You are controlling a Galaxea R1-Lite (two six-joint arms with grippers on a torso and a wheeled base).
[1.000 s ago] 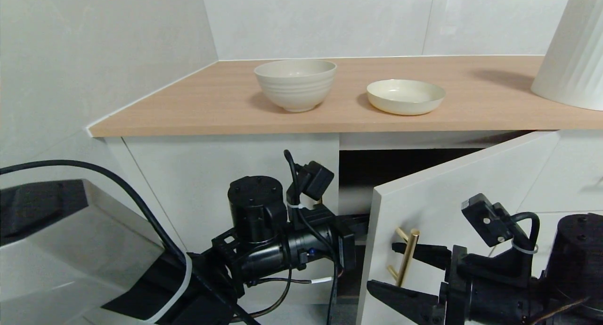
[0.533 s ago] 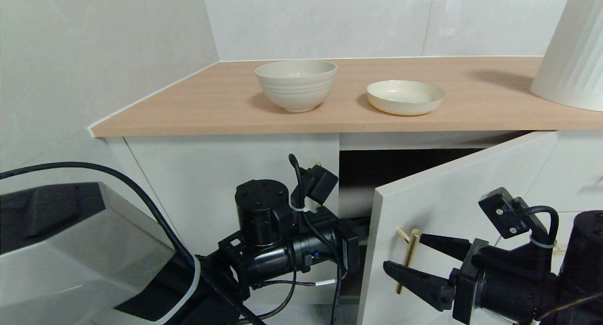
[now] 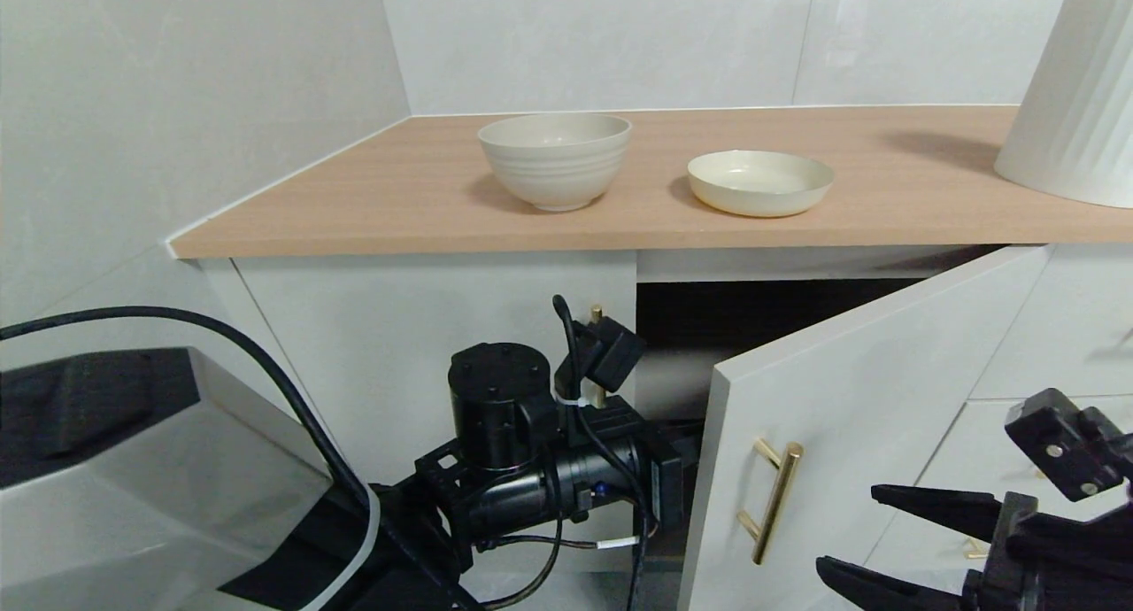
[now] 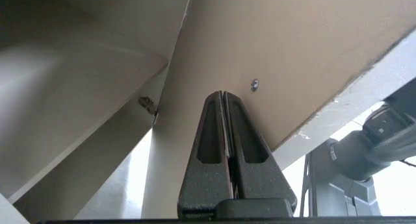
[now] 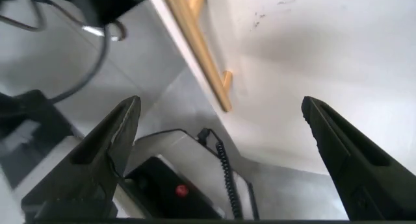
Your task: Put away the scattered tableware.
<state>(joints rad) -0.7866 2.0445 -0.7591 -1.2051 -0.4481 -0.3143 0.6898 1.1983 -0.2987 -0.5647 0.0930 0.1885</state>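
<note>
A cream ribbed bowl [image 3: 554, 159] and a shallow cream plate [image 3: 760, 181] stand side by side on the wooden countertop [image 3: 372, 212]. Below them a white cabinet door [image 3: 850, 372] with a gold handle [image 3: 777, 500] stands ajar, showing a dark gap. My left arm [image 3: 549, 460] reaches into that gap at the door's edge. Its gripper [image 4: 223, 97] is shut, empty, with its tip against the door's inner face. My right gripper [image 3: 845, 527] hangs open to the right of the handle, apart from it. The gold handle [image 5: 198, 45] lies beyond the open right gripper [image 5: 220, 102].
A large white ribbed lampshade-like object [image 3: 1075, 97] stands at the counter's right end. White tiled walls close the corner at left and behind. Closed white cabinet fronts [image 3: 425, 328] flank the open door; a drawer front [image 3: 1062, 328] lies to its right.
My right gripper has moved away from the gold handle and drawn back to the right. The door has swung slightly further open, and the left arm has edged right.
</note>
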